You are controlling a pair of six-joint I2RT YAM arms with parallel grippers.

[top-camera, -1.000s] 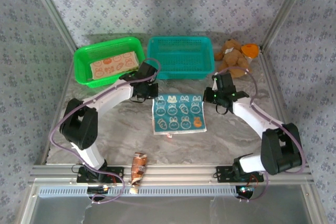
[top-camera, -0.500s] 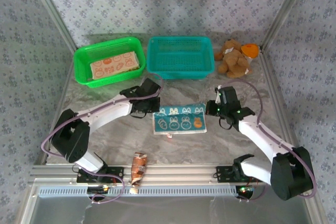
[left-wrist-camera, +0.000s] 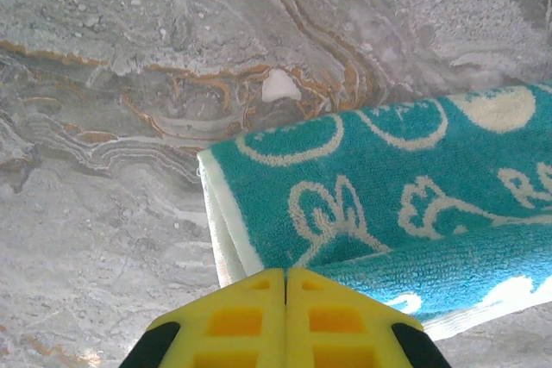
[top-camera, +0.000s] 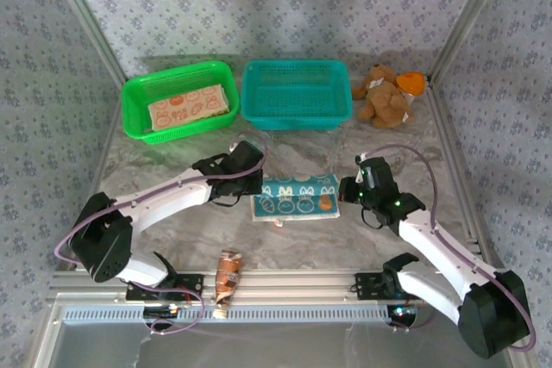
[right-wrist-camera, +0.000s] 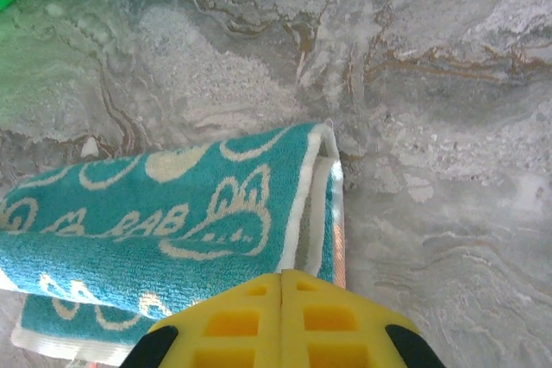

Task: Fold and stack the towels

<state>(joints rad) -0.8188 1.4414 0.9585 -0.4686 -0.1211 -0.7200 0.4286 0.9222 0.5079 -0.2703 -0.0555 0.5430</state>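
The teal towel, spread open a second ago, is now doubled over into a narrow band, its far edge brought forward over the near half. The left hand and right hand, pinched on its side edges, have both drawn back toward the arms' bases. Both arms now lie lower and more bent at the elbows.
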